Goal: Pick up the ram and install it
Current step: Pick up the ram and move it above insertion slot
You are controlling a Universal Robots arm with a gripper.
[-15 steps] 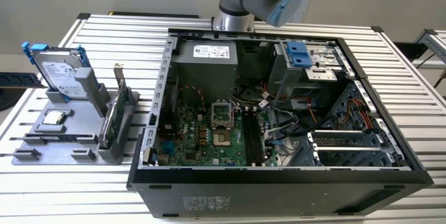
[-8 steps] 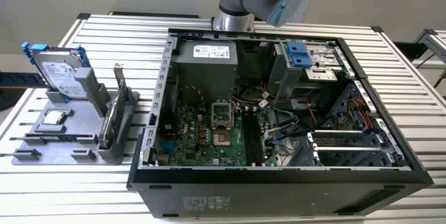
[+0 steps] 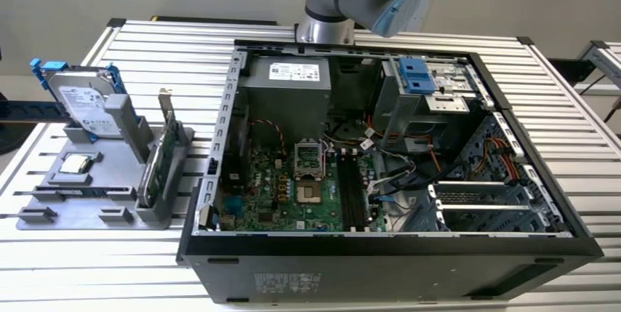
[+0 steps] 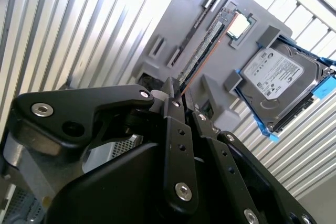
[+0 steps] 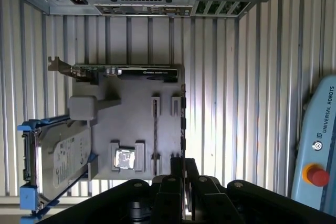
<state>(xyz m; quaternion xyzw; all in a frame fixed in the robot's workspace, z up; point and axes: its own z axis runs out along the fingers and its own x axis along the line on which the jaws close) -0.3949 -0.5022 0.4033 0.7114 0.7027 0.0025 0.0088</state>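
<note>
Exterior view: the gray tray sits at 9 o'clock from the open case. This one gives you the memory slots mid-board.

Second wrist view: the ram is held in your gripper's fingers above the tray, flat side readable. Your gripper hangs well above the tray, fingers pinched together, holding the ram.

First wrist view: the ram is just a thin edge-on line. Pinched like that, I reckon you've got hold of it.
</note>
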